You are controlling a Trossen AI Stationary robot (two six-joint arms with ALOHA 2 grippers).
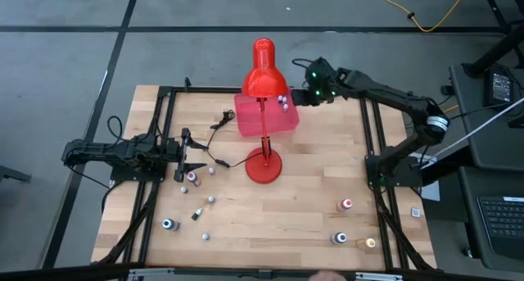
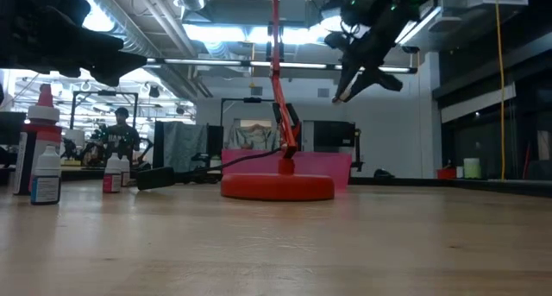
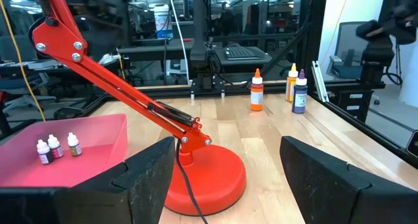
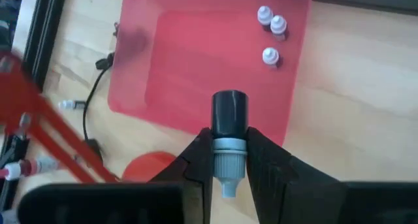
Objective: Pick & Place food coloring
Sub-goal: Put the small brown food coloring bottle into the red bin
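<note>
Right jaws clamped on one dark food-coloring bottle above the tray; left jaws spread and empty.

Right gripper (image 4: 223, 160) pinches the dark bottle (image 4: 229, 116) at its pale ribbed cap, body hanging over the pink tray (image 4: 196, 61), where three capped bottles (image 4: 271, 25) already stand in a corner. Left gripper (image 3: 225, 178) waits raised at the table's left side, near loose bottles (image 1: 190, 177); more bottles (image 1: 346, 205) stand at the right front. Judged handling: each bottle is light, rigid plastic, smooth-bodied and prone to tipping; the ribbed cap or neck offers the surest hold. Tray is translucent, square and shallow-walled; the wood table (image 1: 311, 183) is matte. Red lamp (image 1: 264, 162) crowds the tray.
</note>
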